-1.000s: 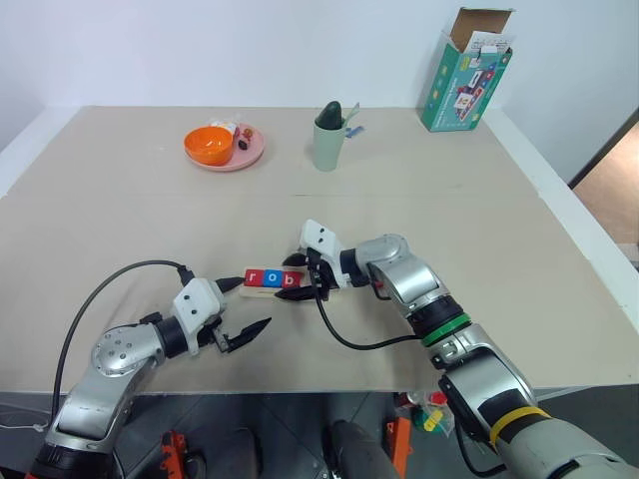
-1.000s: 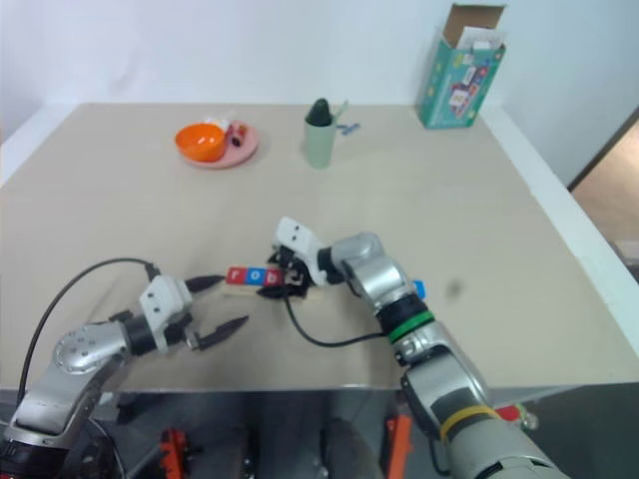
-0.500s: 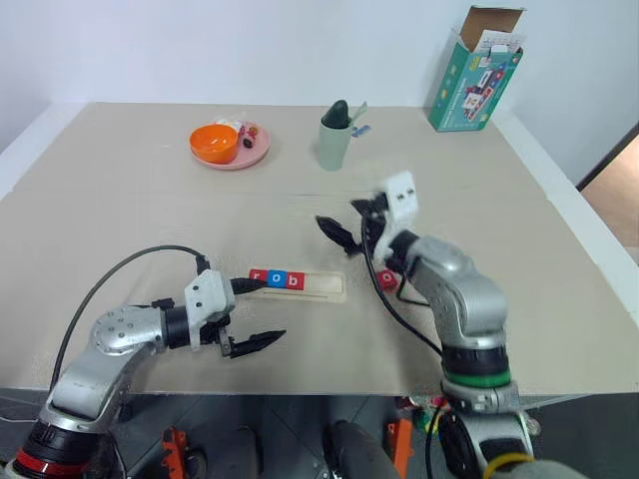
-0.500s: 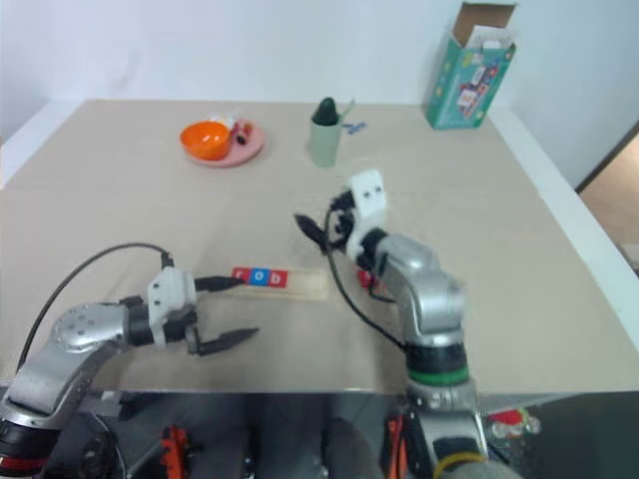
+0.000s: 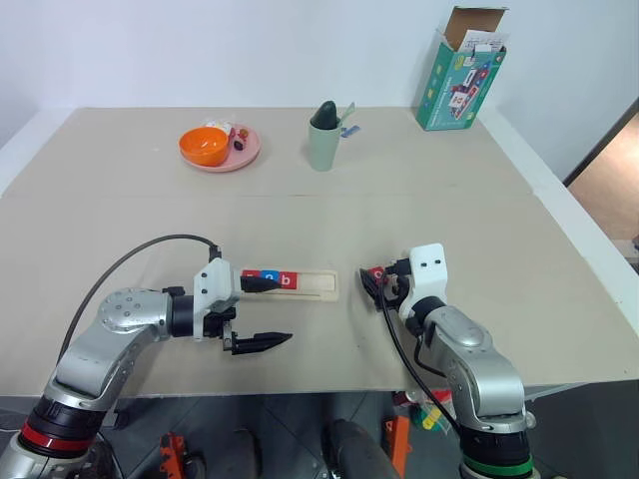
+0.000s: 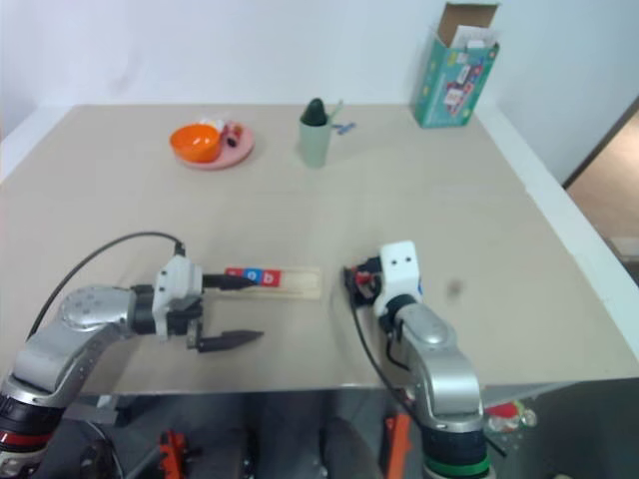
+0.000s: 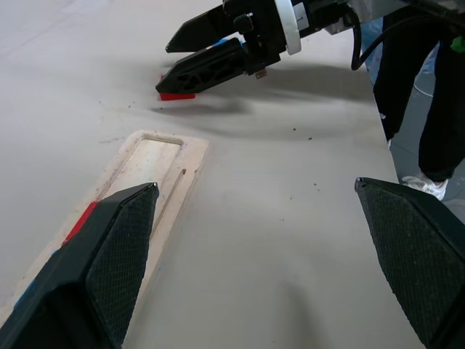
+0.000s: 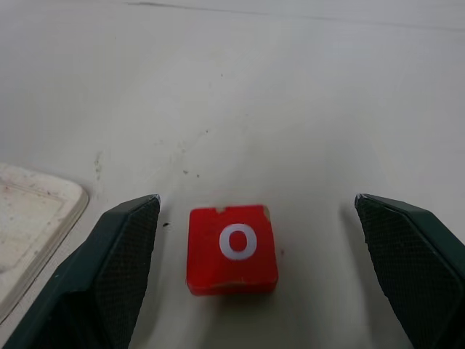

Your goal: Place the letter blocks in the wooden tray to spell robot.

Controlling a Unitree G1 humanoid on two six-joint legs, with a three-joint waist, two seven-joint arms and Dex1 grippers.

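Right gripper (image 8: 251,218), black two-fingered, stands wide open and empty, straddling a red square tile marked "o" (image 8: 233,249) flat on the beige table (image 5: 449,200) just beside the long pale wooden tray (image 5: 318,283). Left gripper (image 5: 262,312) is likewise wide open, empty, one finger over the tray's red-blue-red tiles (image 5: 278,278)

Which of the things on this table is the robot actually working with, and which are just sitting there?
Part of the job:
- wooden tray, holding three letter blocks at its left end
- red o block, lying on the table right of the tray, between the right gripper's open jaws

Just lying about:
- pink plate with orange bowl
- green cup
- teal carton
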